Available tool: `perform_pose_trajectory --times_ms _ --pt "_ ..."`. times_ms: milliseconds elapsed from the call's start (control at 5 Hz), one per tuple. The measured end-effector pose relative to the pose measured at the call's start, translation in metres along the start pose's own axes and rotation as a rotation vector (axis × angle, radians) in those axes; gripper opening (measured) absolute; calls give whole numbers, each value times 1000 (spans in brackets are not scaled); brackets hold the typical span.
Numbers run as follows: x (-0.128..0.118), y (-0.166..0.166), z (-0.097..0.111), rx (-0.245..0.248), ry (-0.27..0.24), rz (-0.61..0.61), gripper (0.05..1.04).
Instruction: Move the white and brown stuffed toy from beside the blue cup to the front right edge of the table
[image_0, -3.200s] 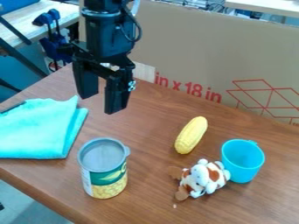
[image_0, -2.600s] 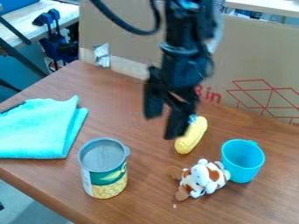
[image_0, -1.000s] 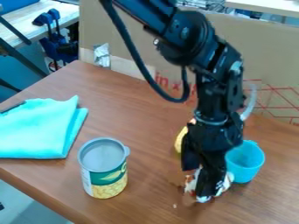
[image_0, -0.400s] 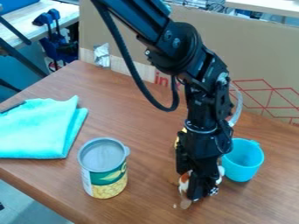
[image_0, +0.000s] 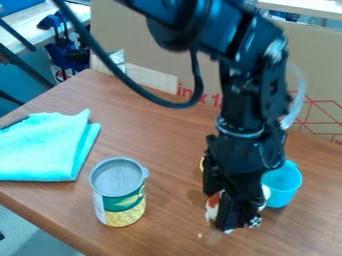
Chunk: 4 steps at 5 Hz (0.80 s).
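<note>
Camera view: gripper (image_0: 222, 211) low over wooden table (image_0: 160, 150), against spotted plush toy (image_0: 212, 206); cannot tell jaw opening or hold. Toy partly hidden, near blue cup (image_0: 284, 186); can (image_0: 119, 192) apart.

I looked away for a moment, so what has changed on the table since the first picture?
The gripper has moved from the upper left, down and right, to the plush toy. Whether it has taken hold of the toy, I can't tell. The can, turquoise cloth and blue cup stayed where they were.
</note>
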<state>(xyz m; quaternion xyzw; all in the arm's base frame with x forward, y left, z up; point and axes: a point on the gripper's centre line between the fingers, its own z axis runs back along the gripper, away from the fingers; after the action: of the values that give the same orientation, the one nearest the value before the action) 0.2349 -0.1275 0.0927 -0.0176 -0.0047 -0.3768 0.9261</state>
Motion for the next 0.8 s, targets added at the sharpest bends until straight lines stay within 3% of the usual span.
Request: perform_pose_trajectory --times_ms 200,400,600,800 --pt "-5 -19 19 -15 -12 9 549" --pt "1 -27 4 -76 20 -67 549" --pt "24 -32 -35 -180 75 -185 549" --pt "38 -33 -56 -207 120 -231 549"
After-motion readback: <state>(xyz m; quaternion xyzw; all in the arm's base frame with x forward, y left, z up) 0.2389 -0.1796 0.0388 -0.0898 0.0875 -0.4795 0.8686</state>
